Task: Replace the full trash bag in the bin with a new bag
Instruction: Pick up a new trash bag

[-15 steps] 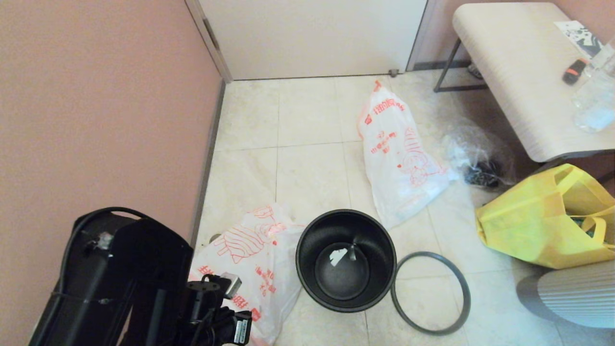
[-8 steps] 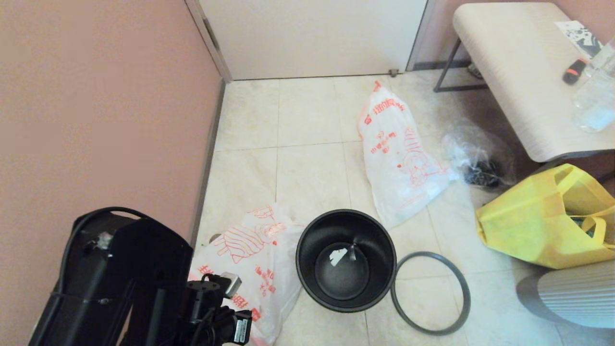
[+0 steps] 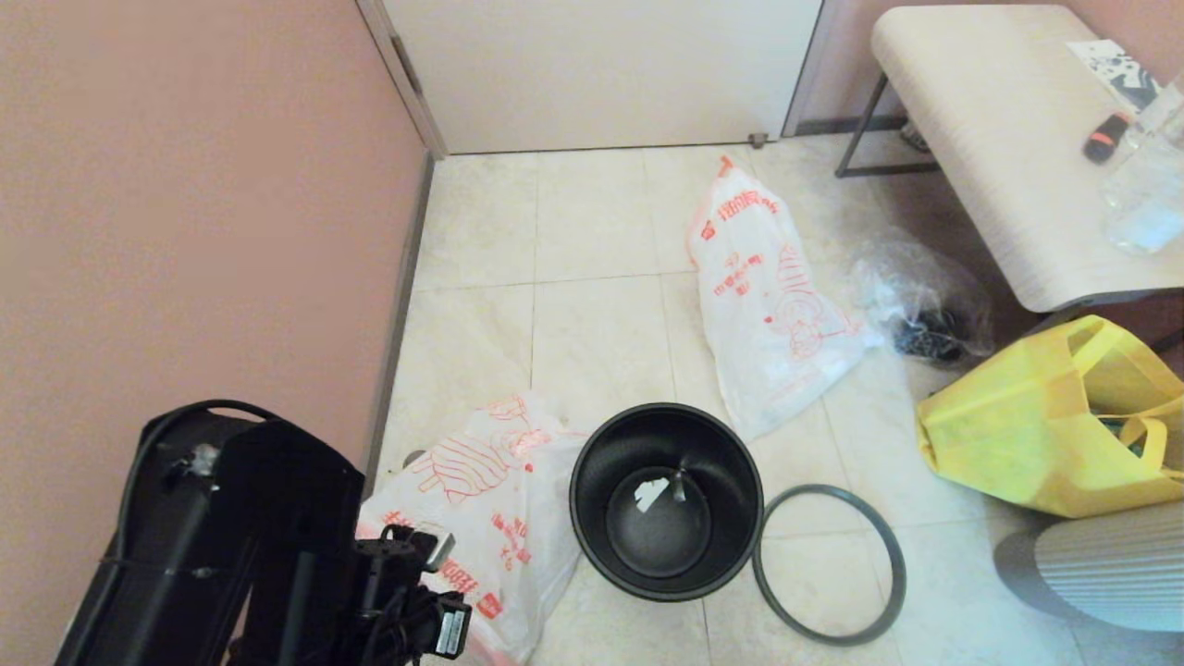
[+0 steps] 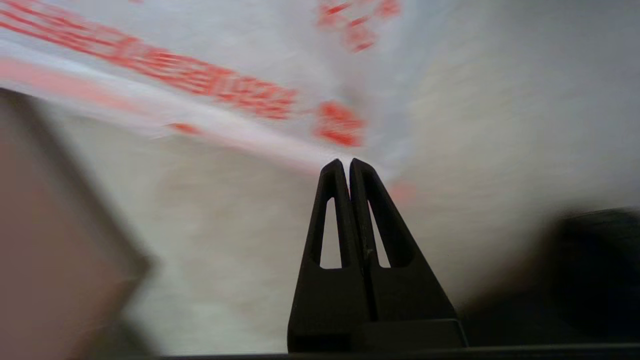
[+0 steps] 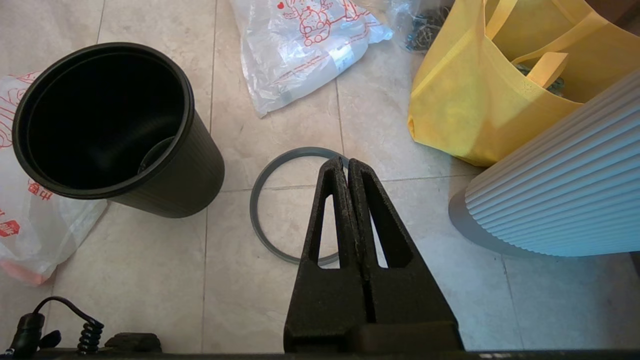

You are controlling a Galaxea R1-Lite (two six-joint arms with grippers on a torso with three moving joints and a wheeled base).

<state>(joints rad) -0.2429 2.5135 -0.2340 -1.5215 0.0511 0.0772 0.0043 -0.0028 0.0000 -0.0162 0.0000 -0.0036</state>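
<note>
Nearest, we are holding our left gripper (image 4: 348,162), fingers pressed together, at the new bag (image 3: 490,518) lying limp left of the bin (image 3: 666,499). Our right gripper (image 5: 347,162), also closed, is hovering over the hoop rim (image 3: 828,564). Farther off, the full trash bag (image 3: 772,305) is lying.

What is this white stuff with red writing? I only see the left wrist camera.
Observer: That is a thin, flat bag lying on the floor, right beside the black bin. Your left gripper is shut at its edge.
Operator: Is the full bag in the bin?
Observer: No. The plump bag lies on the floor beyond the bin, towards the door.
Operator: Where's my other arm?
Observer: The right gripper, shut, hangs above a loose grey ring on the floor.
</note>
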